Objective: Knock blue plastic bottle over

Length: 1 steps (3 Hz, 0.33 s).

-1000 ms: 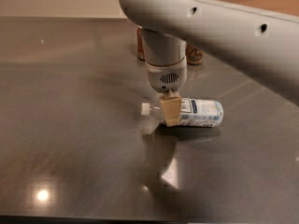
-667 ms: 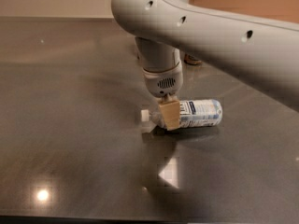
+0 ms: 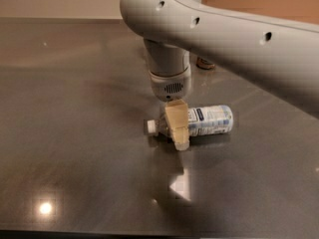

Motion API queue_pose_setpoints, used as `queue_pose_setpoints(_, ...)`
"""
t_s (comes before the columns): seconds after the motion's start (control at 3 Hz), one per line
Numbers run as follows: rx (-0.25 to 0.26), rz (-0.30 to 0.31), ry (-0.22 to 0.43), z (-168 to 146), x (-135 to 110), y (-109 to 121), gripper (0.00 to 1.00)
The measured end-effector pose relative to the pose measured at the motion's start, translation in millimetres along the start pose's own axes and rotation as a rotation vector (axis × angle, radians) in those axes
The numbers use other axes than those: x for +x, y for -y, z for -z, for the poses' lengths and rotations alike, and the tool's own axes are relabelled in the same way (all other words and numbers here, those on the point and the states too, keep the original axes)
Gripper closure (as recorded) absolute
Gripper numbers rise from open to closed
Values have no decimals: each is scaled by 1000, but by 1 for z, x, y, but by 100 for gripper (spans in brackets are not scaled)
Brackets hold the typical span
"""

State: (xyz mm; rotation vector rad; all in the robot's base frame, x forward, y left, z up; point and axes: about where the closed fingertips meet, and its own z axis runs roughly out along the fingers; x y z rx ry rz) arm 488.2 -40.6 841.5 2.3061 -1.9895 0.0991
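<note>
Found the bottle (image 3: pixel 212 120) flat on its side near the middle of the counter (image 3: pixel 75 133), white cap pointing to nine o'clock, base to three, label showing. Saw the tool (image 3: pixel 178 131) hanging straight down from the arm (image 3: pixel 239 39) at the neck end of the bottle, its tan tip crossing in front of the shoulder just at three o'clock of the cap and reaching down to the counter or very close above it. Found the tool released, but could not tell whether it touched the plastic or merely stood before it. Noted the foot of a can (image 3: pixel 205 62) well apart at twelve o'clock of the bottle, mostly hidden behind the arm. Judged the knocking-over as good as done, given how the bottle lay, and the step in hand as getting the tool away cleanly. Thought it wise to rise straight up first rather than sweep sideways: a round, light bottle would likely roll toward six or twelve o'clock at a slight nudge, or swing about its base if caught at the neck. Thought it wise too to keep the tool released while rising, lest the neck be lifted along, and to keep the arm off the can.
</note>
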Motion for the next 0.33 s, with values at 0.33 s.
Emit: queue_pose_setpoints(0.33,0,0,0,0,0,0,0)
